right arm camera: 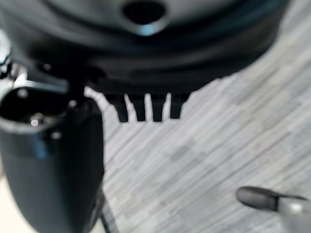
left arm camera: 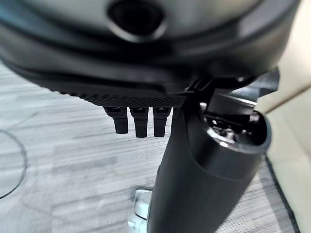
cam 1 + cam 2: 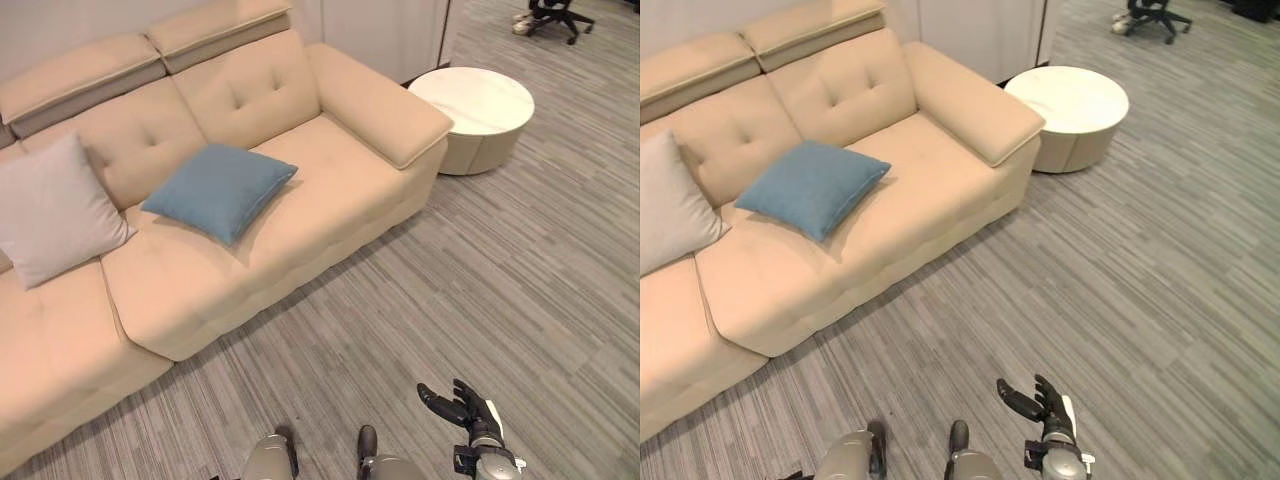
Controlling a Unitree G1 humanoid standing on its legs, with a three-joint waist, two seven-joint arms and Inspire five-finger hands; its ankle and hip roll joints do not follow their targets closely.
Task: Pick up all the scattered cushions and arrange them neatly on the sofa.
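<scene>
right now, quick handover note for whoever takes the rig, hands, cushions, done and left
Right hand: open, holding nothing, low over the grey floor in front of the sofa.
Left hand: fingers straight, holding nothing.
Blue cushion: on the right-hand seat of the beige sofa, leaning towards the backrest.
Light grey cushion: on the seat to the blue one's left, propped against the backrest.
Done: both visible cushions are on the sofa.
Left: no cushion lies on the visible floor; check outside the view, and perhaps straighten the blue one.
Round white table stands past the sofa's armrest.
</scene>
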